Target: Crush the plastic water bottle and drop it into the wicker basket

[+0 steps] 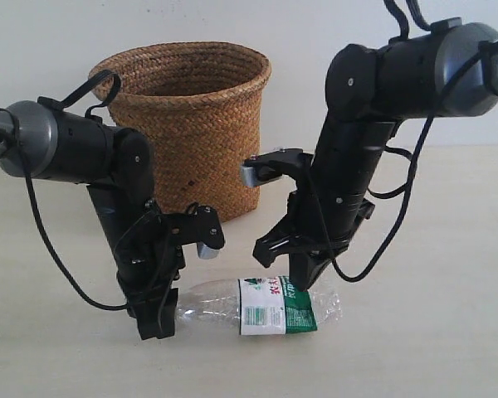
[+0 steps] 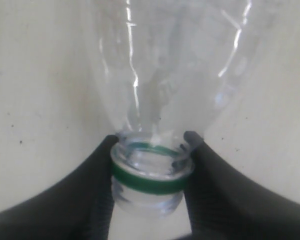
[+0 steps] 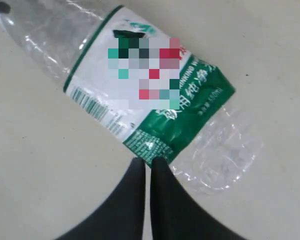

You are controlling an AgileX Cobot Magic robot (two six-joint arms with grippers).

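The plastic water bottle (image 1: 266, 307) lies on its side on the pale table in front of the wicker basket (image 1: 191, 116). It is clear, with a white-and-green label, and its body looks dented. My left gripper (image 1: 158, 327) is shut on the bottle's neck (image 2: 150, 175), one finger on each side of the green ring; no cap shows on the open mouth. My right gripper (image 1: 303, 282) is shut, its fingertips (image 3: 149, 162) pressed together and a little above the green edge of the label (image 3: 155, 145), nothing between them.
The basket stands upright behind both arms, its flared rim (image 1: 183, 62) well above the grippers. Black cables hang from each arm. The pale table (image 1: 432, 332) stretches to the right and front of the bottle.
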